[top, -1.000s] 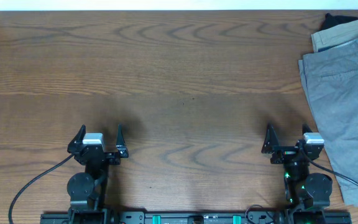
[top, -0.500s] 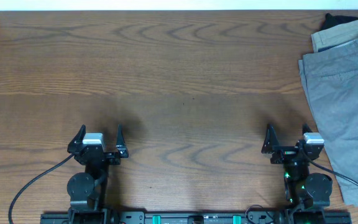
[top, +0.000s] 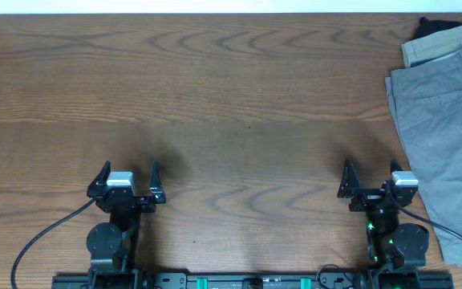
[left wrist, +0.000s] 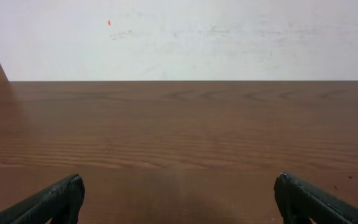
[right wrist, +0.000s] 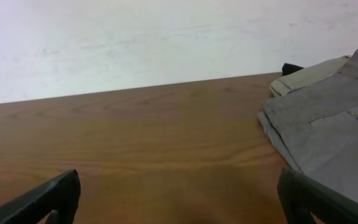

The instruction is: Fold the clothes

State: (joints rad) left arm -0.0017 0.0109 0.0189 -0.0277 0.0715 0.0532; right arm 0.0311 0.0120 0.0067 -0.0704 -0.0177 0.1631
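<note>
Brown wood-grain table, filling the overhead view. Carries clothes along the right side: grey shorts spread flat, reaching from the far right toward the near edge, cut off by the frame, partly covering a tan garment at the far right corner. Behind that, touching it, a dark garment, mostly hidden, colour hard to tell.

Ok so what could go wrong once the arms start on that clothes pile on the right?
1. The grey shorts lie over the tan garment, so a pinch where they overlap might lift both.
2. Both sit at the right edge of the table, far from the open left gripper. The right gripper may have to drag the shorts alone, bunching the fabric.
</note>
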